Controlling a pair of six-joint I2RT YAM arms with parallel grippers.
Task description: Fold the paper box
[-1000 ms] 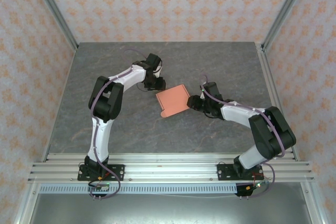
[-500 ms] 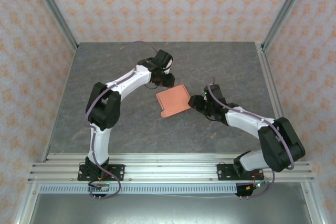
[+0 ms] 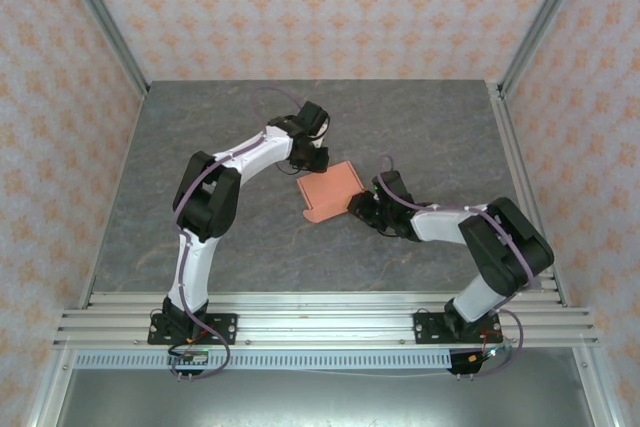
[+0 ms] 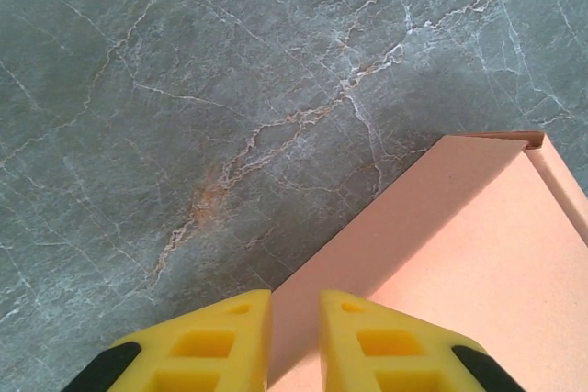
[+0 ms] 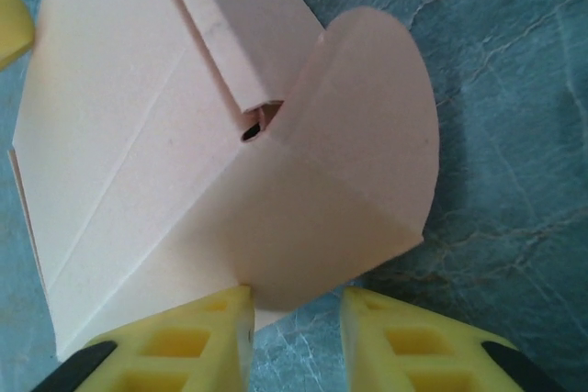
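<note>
Overhead, the paper box (image 3: 330, 192) lies flat near the middle of the grey marbled table (image 3: 200, 147), with an arm at each side of it. The left gripper (image 3: 308, 160) sits at the box's upper-left corner, and the right gripper (image 3: 360, 205) at its lower-right edge. On the left wrist camera, the yellow fingers (image 4: 211, 341) stand a narrow gap apart at the bottom of the frame, and the box's edge (image 4: 459, 273) runs right between them. On the right wrist camera, the jaws of the right gripper (image 5: 296, 328) are parted wider, the lower edge of the box's long flap dips into that gap, and neither finger presses on it.
</note>
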